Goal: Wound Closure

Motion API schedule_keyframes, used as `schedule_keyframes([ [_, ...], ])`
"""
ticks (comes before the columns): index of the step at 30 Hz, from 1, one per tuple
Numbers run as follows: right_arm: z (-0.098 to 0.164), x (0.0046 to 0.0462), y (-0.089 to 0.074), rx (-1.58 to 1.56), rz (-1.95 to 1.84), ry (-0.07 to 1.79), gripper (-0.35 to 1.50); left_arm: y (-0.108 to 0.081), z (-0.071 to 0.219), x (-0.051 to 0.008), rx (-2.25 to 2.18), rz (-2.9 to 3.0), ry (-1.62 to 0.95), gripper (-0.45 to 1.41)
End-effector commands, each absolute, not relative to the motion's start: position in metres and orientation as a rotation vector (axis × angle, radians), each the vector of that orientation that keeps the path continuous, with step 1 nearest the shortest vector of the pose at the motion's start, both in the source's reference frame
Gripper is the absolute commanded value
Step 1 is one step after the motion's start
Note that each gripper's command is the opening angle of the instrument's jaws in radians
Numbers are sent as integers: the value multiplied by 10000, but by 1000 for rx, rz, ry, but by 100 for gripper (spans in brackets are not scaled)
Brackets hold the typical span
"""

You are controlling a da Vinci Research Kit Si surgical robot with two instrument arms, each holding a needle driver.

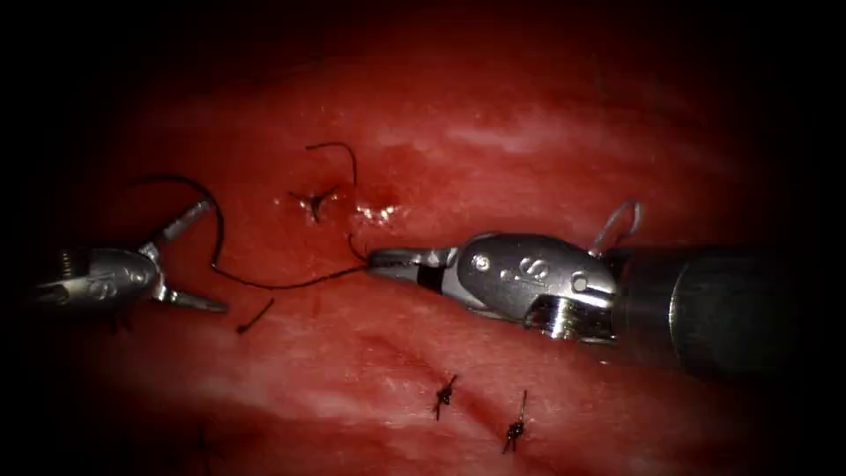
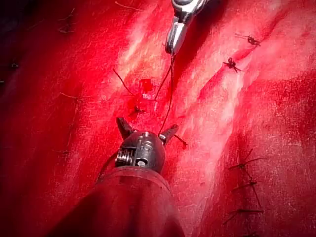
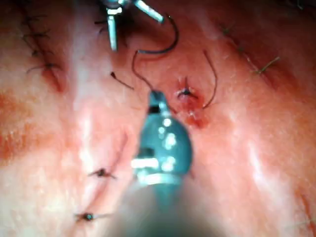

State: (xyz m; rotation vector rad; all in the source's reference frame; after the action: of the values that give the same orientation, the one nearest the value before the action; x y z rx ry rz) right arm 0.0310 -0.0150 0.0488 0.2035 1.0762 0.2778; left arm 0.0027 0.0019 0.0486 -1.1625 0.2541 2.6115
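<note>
My right tool [image 1: 377,261] comes in from the right with its jaws shut on the black thread [image 1: 291,284], just right of a tied knot [image 1: 313,204] on the tissue [image 1: 529,141]. From those jaws the thread runs left to the curved needle, which arcs up around the upper jaw of my left tool [image 1: 201,257], which stands open at the far left and holds nothing. The left wrist view shows the left tool [image 2: 146,126] open, with the thread [image 2: 169,94] rising to the right tool [image 2: 171,47]. The right wrist view has the right tool [image 3: 155,96] shut beside the knot [image 3: 185,92]. I see the needle by the left tool's upper jaw.
A thread tail [image 1: 339,150] curls up from the tissue beside the knot. A short cut end of thread [image 1: 256,316] lies below the left tool. Two finished stitches [image 1: 445,397] [image 1: 514,429] sit lower right on the tissue. Red fluid wets the tissue around the knot.
</note>
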Motion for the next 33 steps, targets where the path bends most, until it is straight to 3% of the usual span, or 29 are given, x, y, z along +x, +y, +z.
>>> schedule_keyframes([
  [1, 493, 316, -158, 207, 278, 1078, -35, 17, 496, 21, -1162, 2624, 262, 66],
  [4, 492, 316, -158, 207, 278, 1078, -35, 11, 505, 18, -1149, 2655, 283, 42],
  [11, 492, 318, -159, 207, 278, 1078, -35, 9, 516, 15, -1121, 2687, 302, 24],
  [13, 492, 318, -159, 204, 280, 1076, -35, 11, 518, 14, -1117, 2686, 304, 3],
  [15, 492, 318, -160, 204, 280, 1076, -35, 11, 519, 14, -1116, 2686, 304, -44],
  [25, 491, 317, -161, 202, 282, 1081, -35, 8, 514, 20, -1110, 2702, 317, -45],
  [26, 491, 317, -161, 198, 287, 1087, -6, 9, 511, 25, -1113, 2710, 312, -45],
  [27, 492, 317, -160, 192, 295, 1102, 62, 10, 508, 28, -1117, 2713, 315, -45],
  [28, 495, 316, -157, 180, 312, 1132, 114, 12, 502, 35, -1128, 2723, 334, -45],
  [29, 495, 316, -157, 180, 312, 1132, 114, 12, 502, 35, -1128, 2723, 334, -45],
  [30, 496, 312, -153, 191, 314, 1185, 136, 16, 494, 40, -1130, 2716, 357, -45],
  [33, 497, 297, -144, 215, 318, 1259, 143, 22, 485, 47, -1144, 2705, 398, -45],
])
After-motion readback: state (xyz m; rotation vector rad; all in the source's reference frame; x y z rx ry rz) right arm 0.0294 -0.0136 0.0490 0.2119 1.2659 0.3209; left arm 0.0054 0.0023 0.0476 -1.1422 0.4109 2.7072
